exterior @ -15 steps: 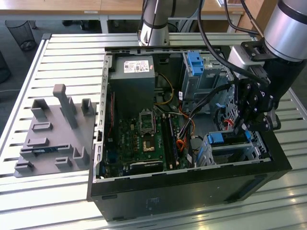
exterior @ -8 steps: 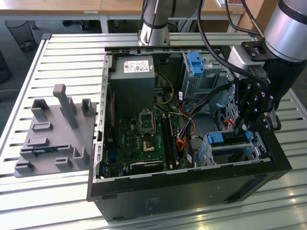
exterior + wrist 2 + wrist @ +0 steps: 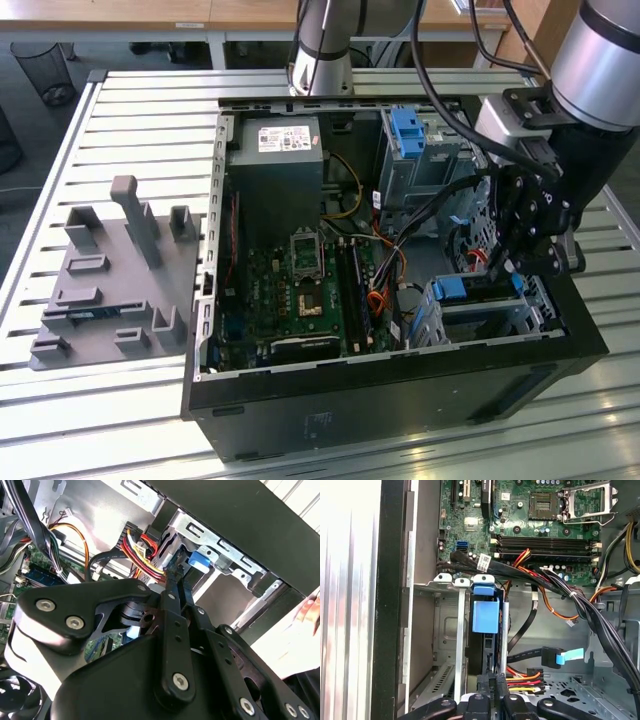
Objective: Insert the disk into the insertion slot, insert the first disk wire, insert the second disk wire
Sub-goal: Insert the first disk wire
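At the near corner of the open computer case (image 3: 395,400), on the exterior view's right, the robot arm's gripper (image 3: 497,268) hangs low inside the chassis, just above the insertion slot (image 3: 490,312). The disk (image 3: 455,288) sits in that low grey cage, and the blue end of its caddy shows at the cage's end that faces the motherboard (image 3: 300,290).

In the first wrist view the gripper (image 3: 492,679) points straight along the disk (image 3: 485,616), which lies between the slot's (image 3: 447,630) metal rails. A bundle of red, yellow and black wires (image 3: 525,677) runs just beside the gripper, and a black cable with a pale blue tab (image 3: 560,656) lies loose on the case floor nearby. The second wrist view puts the gripper's (image 3: 175,573) tip close to the same wire bundle (image 3: 142,550) and near the disk's (image 3: 200,560) blue frame in the slot (image 3: 225,545). Whether the gripper clamps anything cannot be told from these views.

Farther back stands the taller drive bay (image 3: 405,135) with its blue tab. To the exterior view's left a grey parts fixture (image 3: 110,285) rests on the slatted metal table (image 3: 120,100), well apart from the case.
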Robot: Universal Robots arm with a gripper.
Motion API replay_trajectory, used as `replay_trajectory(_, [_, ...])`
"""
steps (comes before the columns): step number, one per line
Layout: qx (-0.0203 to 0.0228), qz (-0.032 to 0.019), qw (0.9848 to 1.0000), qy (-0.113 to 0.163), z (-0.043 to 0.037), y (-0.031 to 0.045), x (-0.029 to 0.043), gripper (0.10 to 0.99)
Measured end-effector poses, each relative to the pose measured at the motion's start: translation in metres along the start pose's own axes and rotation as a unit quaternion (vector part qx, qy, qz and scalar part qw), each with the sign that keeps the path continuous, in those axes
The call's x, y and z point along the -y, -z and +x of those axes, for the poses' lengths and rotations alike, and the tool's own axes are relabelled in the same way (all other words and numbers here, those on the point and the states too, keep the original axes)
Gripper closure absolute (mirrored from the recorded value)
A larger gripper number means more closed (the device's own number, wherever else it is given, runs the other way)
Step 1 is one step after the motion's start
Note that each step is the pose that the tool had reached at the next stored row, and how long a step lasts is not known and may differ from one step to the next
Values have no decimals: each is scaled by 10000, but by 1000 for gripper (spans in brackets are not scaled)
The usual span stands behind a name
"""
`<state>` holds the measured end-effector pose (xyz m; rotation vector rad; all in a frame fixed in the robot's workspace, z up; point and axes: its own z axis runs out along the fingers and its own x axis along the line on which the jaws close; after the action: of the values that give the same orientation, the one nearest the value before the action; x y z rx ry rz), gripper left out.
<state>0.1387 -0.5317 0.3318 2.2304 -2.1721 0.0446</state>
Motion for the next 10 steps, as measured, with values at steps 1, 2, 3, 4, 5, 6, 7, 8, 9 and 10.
replay_trajectory(1, [3, 0, 10000, 0, -1, -7, 0, 918])
replay_trajectory(2, [3, 0, 10000, 0, -1, -11, 0, 918])
replay_trajectory(3, [1, 0, 10000, 0, 0, -12, 0, 918])
replay_trajectory(4, [0, 0, 10000, 0, 0, -13, 0, 918])
replay_trajectory(5, [0, 0, 10000, 0, -1, -15, 0, 918])
replay_trajectory(6, [1, 0, 10000, 0, -1, -19, 0, 918])
replay_trajectory(7, [0, 0, 10000, 0, -1, -21, 0, 918])
replay_trajectory(8, [0, -1, 10000, 0, -1, -24, 0, 918])
replay_trajectory(9, [1, -1, 10000, 0, -1, -28, 0, 918])
replay_trajectory(10, [0, -1, 10000, 0, -1, -29, 0, 918])
